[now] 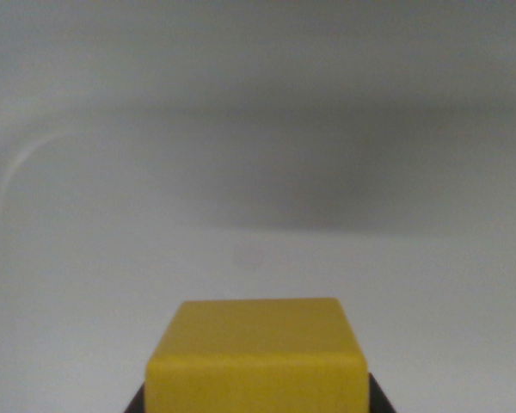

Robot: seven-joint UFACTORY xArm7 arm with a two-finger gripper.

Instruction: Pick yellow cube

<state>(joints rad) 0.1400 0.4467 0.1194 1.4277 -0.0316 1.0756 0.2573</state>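
Note:
The yellow cube (256,357) fills the bottom middle of the wrist view, very close to the camera, with its top face and front face showing. Two dark finger tips (138,403) peek out at the cube's lower left and lower right corners, pressed against its sides. My gripper (256,406) is shut on the cube. Most of the fingers lie below the frame's edge and are hidden.
Behind the cube lies a plain pale grey surface (86,284). A broad soft shadow (327,181) crosses its upper middle and right. At the left there is a faint curved light mark (21,163).

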